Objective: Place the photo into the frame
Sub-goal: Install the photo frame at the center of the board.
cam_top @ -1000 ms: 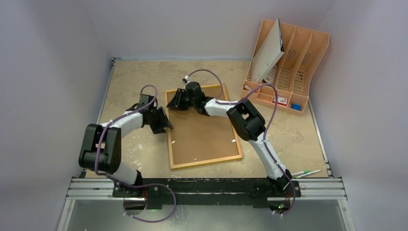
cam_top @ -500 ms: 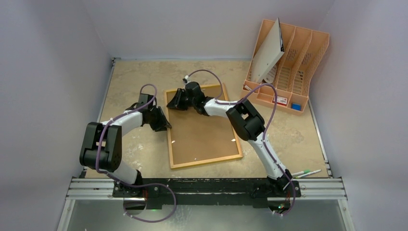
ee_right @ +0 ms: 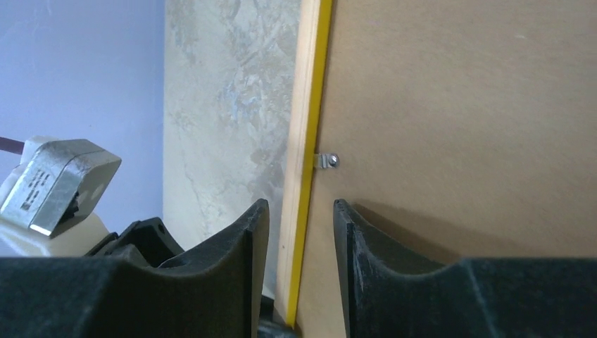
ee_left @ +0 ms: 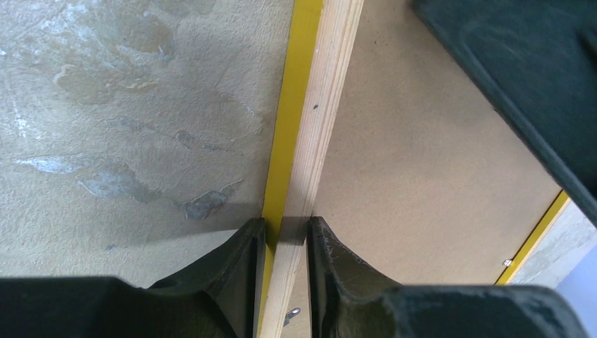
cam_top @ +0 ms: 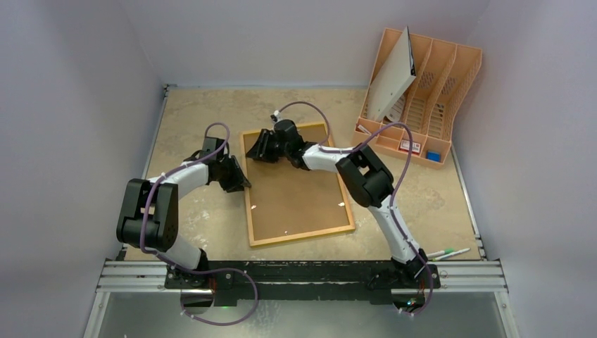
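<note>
The frame (cam_top: 303, 236) lies face down on the table, wood back up, with the brown backing board (cam_top: 296, 193) set in it. The photo's printed side shows nowhere. My left gripper (cam_top: 243, 183) is shut on the frame's left rail; in the left wrist view the fingers (ee_left: 287, 225) pinch the yellow and wood edge (ee_left: 310, 127). My right gripper (cam_top: 253, 151) is at the frame's far left corner. In the right wrist view its fingers (ee_right: 301, 205) straddle the rail (ee_right: 304, 141) with gaps on both sides, so it is open.
A peach file organiser (cam_top: 436, 70) stands at the back right with a white sheet (cam_top: 392, 74) leaning in it; I cannot tell what the sheet is. Pens (cam_top: 447, 252) lie at the near right edge. A small metal clip (ee_right: 327, 161) sits on the frame's inner edge.
My right arm's elbow has shifted a little to the right and its gripper has edged slightly to the right. The left gripper has shifted slightly along the rail. The frame lies as before.
</note>
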Action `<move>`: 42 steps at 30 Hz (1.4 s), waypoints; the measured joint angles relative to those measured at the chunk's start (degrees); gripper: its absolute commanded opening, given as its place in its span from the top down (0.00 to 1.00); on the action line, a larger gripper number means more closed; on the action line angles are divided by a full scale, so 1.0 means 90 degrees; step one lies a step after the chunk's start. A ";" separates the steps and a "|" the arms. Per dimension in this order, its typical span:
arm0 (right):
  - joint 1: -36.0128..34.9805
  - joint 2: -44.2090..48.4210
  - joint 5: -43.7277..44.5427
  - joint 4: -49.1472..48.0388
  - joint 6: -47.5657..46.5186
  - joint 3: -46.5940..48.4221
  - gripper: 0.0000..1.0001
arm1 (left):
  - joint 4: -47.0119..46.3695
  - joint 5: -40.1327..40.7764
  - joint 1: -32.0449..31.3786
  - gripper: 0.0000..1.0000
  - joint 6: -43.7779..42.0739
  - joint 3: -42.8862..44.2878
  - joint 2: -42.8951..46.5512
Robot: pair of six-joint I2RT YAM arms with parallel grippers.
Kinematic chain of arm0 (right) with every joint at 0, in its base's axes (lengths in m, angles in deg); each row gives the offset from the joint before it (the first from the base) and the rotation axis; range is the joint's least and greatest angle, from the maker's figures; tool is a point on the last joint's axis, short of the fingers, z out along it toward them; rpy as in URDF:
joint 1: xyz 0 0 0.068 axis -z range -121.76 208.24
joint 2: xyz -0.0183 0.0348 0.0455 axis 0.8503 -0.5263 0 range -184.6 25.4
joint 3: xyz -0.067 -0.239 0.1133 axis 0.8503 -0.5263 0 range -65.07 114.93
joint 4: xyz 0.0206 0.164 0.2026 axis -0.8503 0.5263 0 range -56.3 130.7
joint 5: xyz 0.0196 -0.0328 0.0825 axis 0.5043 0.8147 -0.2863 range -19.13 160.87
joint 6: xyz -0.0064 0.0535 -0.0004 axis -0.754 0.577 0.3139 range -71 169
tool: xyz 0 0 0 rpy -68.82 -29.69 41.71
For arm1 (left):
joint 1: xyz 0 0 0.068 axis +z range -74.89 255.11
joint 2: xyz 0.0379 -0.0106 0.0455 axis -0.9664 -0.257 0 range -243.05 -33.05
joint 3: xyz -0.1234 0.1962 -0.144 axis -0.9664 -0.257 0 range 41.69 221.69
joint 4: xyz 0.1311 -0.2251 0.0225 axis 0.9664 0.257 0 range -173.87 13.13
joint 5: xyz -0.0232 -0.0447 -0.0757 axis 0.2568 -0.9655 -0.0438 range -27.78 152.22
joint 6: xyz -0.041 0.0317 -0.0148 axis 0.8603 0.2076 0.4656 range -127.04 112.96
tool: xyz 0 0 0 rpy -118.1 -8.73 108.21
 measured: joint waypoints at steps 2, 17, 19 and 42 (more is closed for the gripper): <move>0.0049 0.0284 0.0102 0.0155 -0.0080 -0.0245 0.57 | 0.0007 0.0000 0.0002 0.66 0.0002 0.0000 0.0000; 0.1020 0.2137 0.2118 0.1870 -0.1059 -0.0704 0.53 | 0.0284 0.0049 0.0022 0.56 -0.0058 -0.0216 0.0367; 0.1117 0.2072 0.2174 0.2103 -0.1139 -0.0704 0.52 | 0.0287 0.0073 0.0022 0.55 -0.0114 -0.0216 0.0374; 0.1457 0.0685 0.1717 0.1688 -0.1200 -0.0063 0.58 | -0.0121 0.0512 0.0034 0.54 -0.0651 -0.0355 0.0673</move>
